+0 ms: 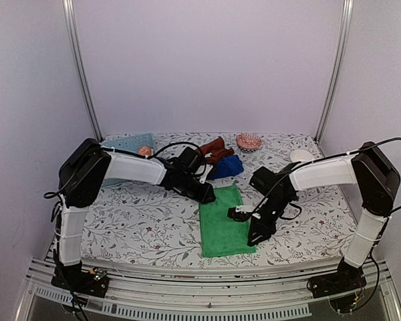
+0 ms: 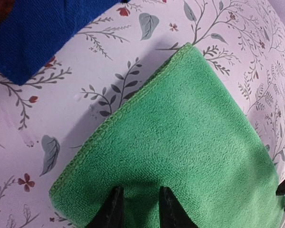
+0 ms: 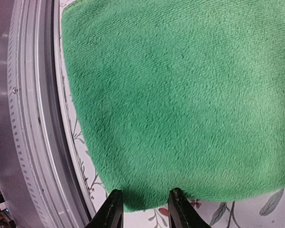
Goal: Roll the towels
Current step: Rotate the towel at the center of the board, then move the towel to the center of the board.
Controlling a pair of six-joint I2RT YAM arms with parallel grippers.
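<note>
While the green towel (image 1: 226, 224) lay spread flat on the flower-patterned table (image 1: 147, 221), close to its near edge, both arms reached down to it. The left gripper (image 1: 207, 196) hovered at the towel's far left corner, its jaws a little apart above the hem with nothing pinched. The right gripper (image 1: 253, 238) sat at the towel's near right edge, jaws likewise narrowly parted and gripping nothing visible. The blue towel (image 1: 228, 166) and rust-brown towel (image 1: 212, 150) lay heaped together farther back. The green cloth looked light, plush and limp, likely to sag and bunch rather than hold a shape. A roll would probably start best from pinches at both corners of one short end.
</note>
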